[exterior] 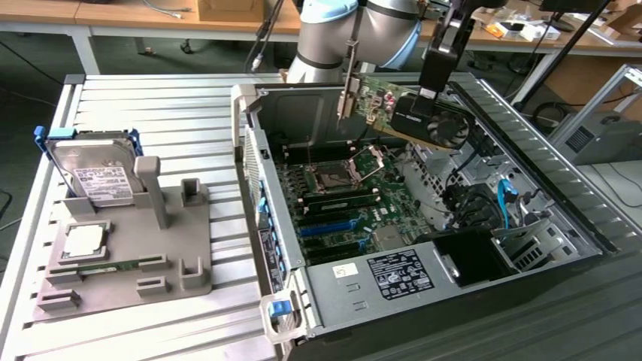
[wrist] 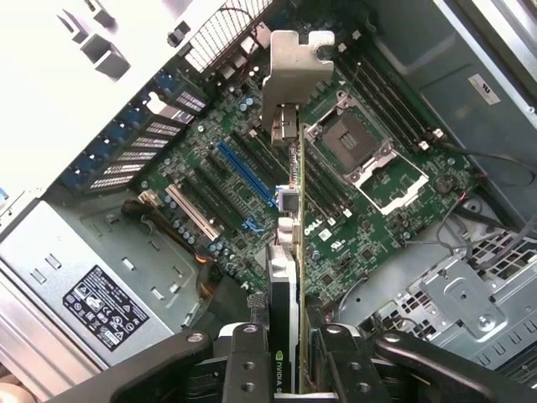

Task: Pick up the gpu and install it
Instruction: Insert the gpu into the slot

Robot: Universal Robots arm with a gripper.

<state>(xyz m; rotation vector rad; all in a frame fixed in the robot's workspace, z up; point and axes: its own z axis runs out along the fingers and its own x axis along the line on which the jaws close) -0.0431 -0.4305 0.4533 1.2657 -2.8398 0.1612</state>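
GPU (exterior: 431,116) hangs tilted over the open computer case (exterior: 537,147), clamped edge-on between the fingers of the gripper (wrist: 289,357). Its silver bracket (wrist: 294,71) is the end farthest from the gripper, above the motherboard (wrist: 210,193). A hard drive (exterior: 95,177) stands in a grey holder (exterior: 150,263) on the slatted tabletop (exterior: 161,98), well apart.
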